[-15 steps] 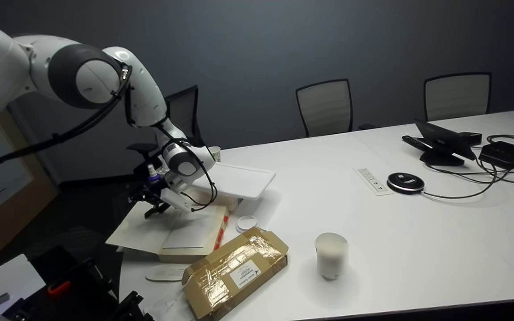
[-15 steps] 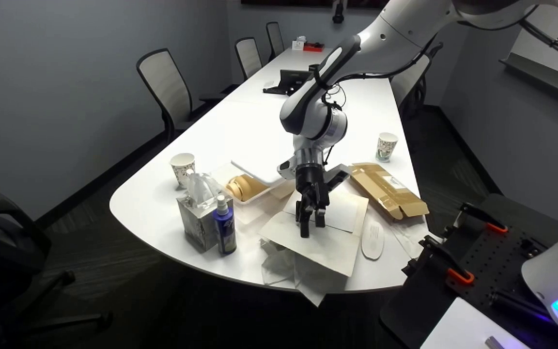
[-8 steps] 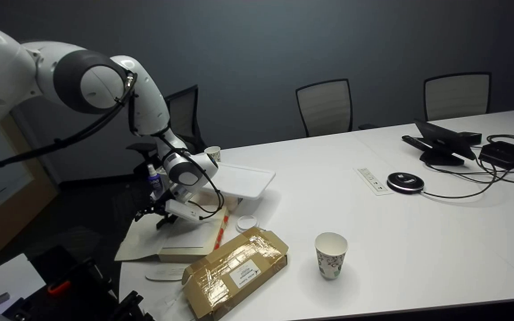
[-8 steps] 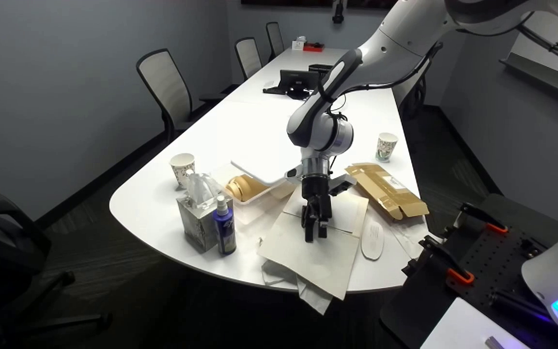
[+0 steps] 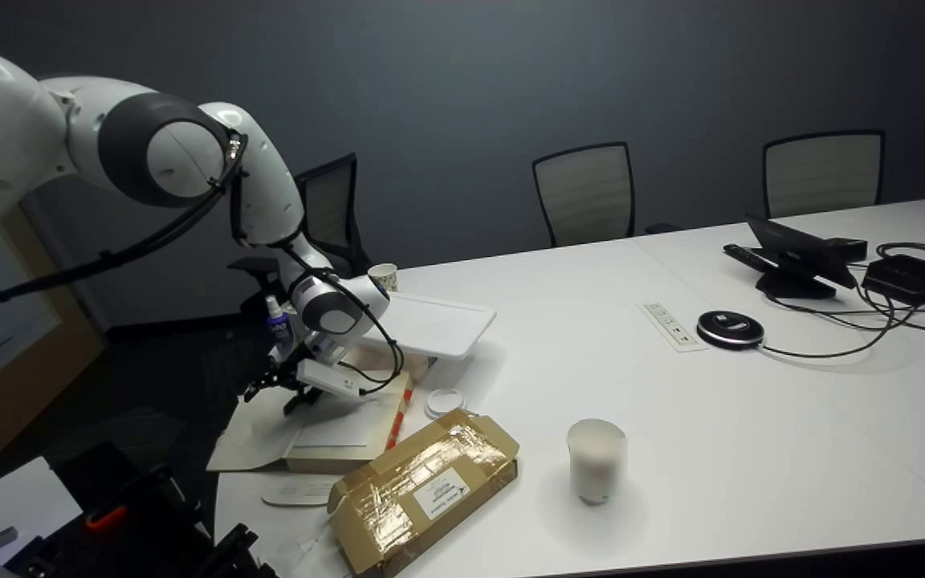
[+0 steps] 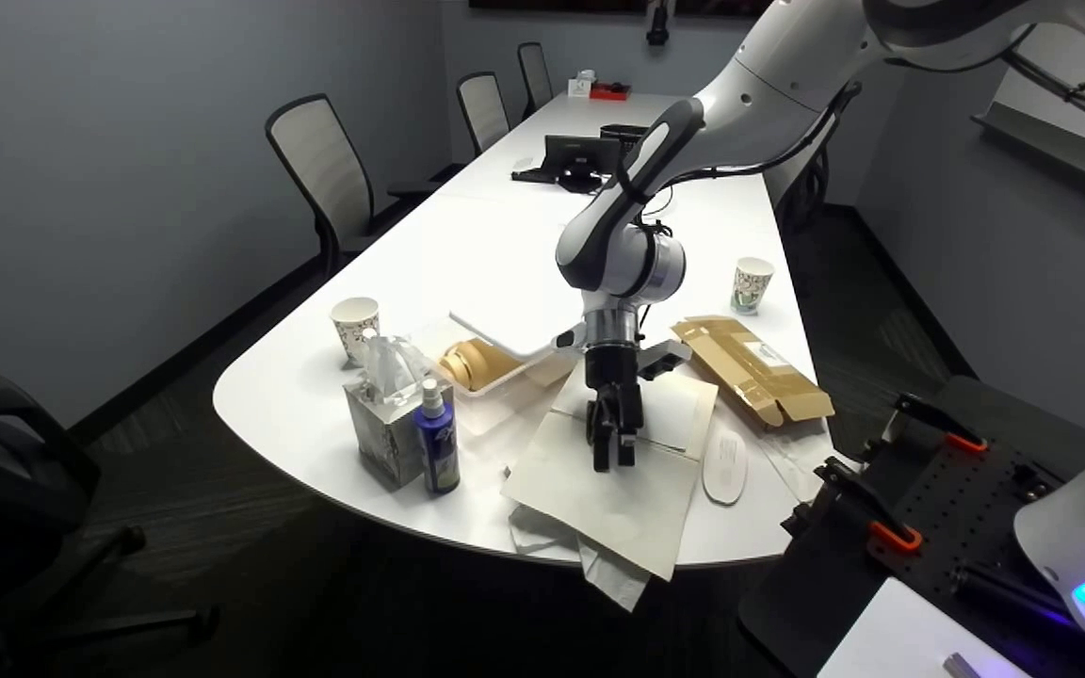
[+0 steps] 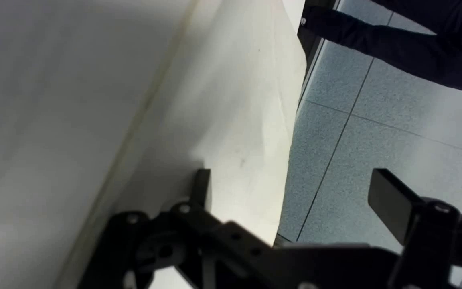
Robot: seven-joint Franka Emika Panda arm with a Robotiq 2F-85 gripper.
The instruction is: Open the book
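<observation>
Book (image 6: 641,482) lies open at the end of the worktop (image 6: 298,395), jaws spread above it

Book spread flat in both exterior views. Thick block (image 5: 330,465) sits on the worktop, red marks along one side; broad cream leaf (image 7: 251,180) folds out from it, its corner past the worktop's edge. Whiter sheet (image 5: 338,433) on top of the block; loose or bound, cannot tell.

Jaws: wide apart in the wrist view. One stands over the leaf, the other out beyond the leaf's edge, with tiled floor (image 7: 375,148) behind. Contact of tip and paper: cannot tell. Arm (image 6: 759,104) slants down to the book.

Loose white paper (image 6: 613,573) pokes out under the leaf, hanging over the edge.

Nearby: flat oval white piece (image 6: 724,466) just beside the book; tan packet (image 5: 410,478), labelled, shiny wrap, near it. Clear tub (image 6: 486,410) holds a tan object (image 6: 478,364); white lid (image 5: 430,325) lies across part of the tub. Silvery tissue box (image 6: 387,438), blue spray bottle (image 6: 439,444) upright just beside. Paper cup (image 6: 356,330) behind the box; second paper cup (image 6: 751,285) past the packet.
</observation>
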